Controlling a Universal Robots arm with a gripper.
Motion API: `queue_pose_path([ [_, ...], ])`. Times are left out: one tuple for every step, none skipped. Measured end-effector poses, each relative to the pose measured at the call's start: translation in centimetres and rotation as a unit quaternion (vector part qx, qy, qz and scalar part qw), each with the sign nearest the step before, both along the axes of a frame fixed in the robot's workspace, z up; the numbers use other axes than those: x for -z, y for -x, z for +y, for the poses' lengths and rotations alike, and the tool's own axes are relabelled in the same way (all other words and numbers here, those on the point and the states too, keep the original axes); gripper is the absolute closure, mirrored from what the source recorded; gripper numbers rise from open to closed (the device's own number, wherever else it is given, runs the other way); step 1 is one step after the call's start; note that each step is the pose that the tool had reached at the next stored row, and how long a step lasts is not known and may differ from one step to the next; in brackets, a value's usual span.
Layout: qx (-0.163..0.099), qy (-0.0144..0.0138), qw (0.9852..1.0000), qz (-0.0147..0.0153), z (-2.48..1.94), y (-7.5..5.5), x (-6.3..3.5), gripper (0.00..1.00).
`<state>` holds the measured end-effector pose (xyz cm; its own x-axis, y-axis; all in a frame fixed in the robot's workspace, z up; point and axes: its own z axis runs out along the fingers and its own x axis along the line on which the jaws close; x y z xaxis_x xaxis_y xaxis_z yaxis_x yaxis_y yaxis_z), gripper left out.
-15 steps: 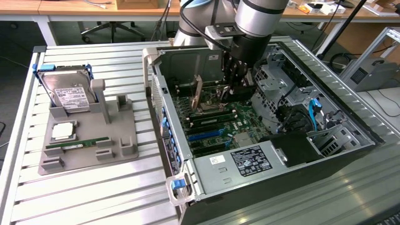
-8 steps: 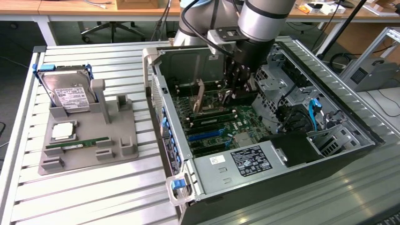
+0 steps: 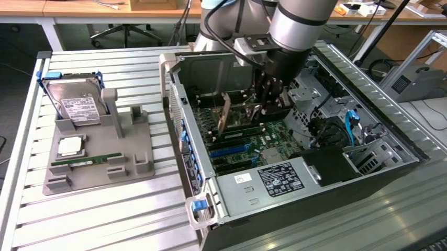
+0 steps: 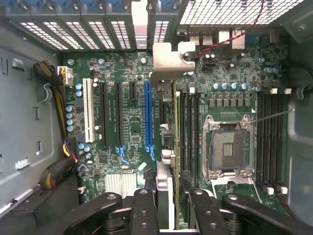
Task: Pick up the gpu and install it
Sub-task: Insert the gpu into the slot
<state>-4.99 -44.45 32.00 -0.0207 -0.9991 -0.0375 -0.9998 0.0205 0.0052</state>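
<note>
Steel case holds gpu, apparently jaw-gripped.

Silver-grey tubular arm, black cable, black jointed fingers with round pivot pins

Motherboard green w/ one blue slot, one white slot, black ones between. The gpu: dark card, silvery bracket at one end. Gripper black. PC case dark grey/black, white-label sticker inside. Grey tray holds silver hard drive w/ white label + green memory stick. Table pale ribbed metal.
</note>
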Motion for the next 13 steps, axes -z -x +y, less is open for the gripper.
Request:
queue_pose_path([
  [0.000, -0.0001, 1.0000, 0.0000, -0.11, 0.0, 0.01, 0.70],
  [0.000, 0.0000, 1.0000, 0.0000, -0.22, 0.0, 0.01, 0.70],
  [0.000, 0.0000, 1.0000, 0.0000, -0.33, 0.0, 0.01, 0.70],
  [0.000, 0.0000, 1.0000, 0.0000, -0.40, 0.0, 0.02, 0.70],
  [0.000, 0.0000, 1.0000, 0.0000, -0.50, 0.0, 0.03, 0.70],
  [0.000, 0.0000, 1.0000, 0.0000, -0.61, 0.0, 0.04, 0.70],
  [0.000, 0.0000, 1.0000, 0.0000, -0.79, 0.0, 0.05, 0.70],
  [0.000, 0.0000, 1.0000, 0.0000, -0.89, 0.0, 0.06, 0.70],
  [0.000, 0.0000, 1.0000, 0.0000, -0.99, 0.0, 0.07, 0.70],
  [0.000, 0.0000, 1.0000, 0.0000, -1.08, 0.0, 0.08, 0.70],
  [0.000, 0.0000, 1.0000, 0.0000, -1.16, 0.0, 0.08, 0.70],
  [0.000, 0.0000, 1.0000, 0.0000, -1.23, 0.0, 0.09, 0.70],
  [0.000, 0.0000, 1.0000, 0.0000, -1.32, 0.0, 0.10, 0.70],
])
